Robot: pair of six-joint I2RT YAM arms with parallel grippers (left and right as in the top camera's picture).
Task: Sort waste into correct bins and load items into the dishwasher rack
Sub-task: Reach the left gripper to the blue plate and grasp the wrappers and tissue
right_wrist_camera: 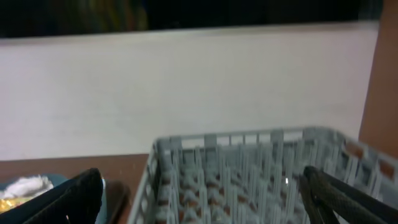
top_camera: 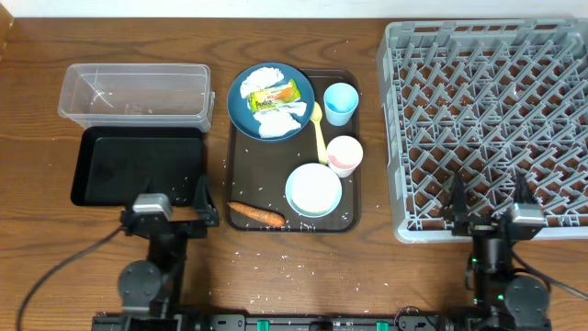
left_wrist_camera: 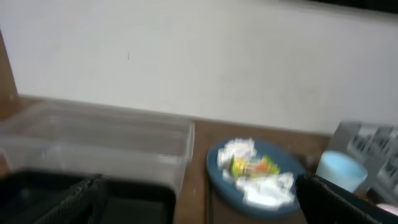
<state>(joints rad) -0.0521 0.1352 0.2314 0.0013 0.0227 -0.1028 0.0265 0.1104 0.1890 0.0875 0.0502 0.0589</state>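
A dark blue plate [top_camera: 268,101] on the brown serving tray [top_camera: 246,175] holds crumpled white tissues [top_camera: 278,120] and a yellow-green wrapper [top_camera: 276,96]. A light blue cup [top_camera: 340,102], a white-pink cup [top_camera: 344,154], a yellow spoon [top_camera: 320,134] and a pale blue bowl [top_camera: 313,189] also sit on the tray. An orange carrot [top_camera: 256,213] lies at its front edge amid rice grains [top_camera: 285,246]. The clear tub [top_camera: 134,93] and black tray [top_camera: 136,165] stand left, the grey rack [top_camera: 487,124] right. My left gripper [top_camera: 172,204] and right gripper [top_camera: 488,210] are open and empty. The left wrist view shows the plate [left_wrist_camera: 258,171].
Rice grains are scattered on the wooden table in front of the serving tray and beside the black tray. A pale wall runs behind the table. The rack [right_wrist_camera: 249,174] fills the lower right part of the right wrist view.
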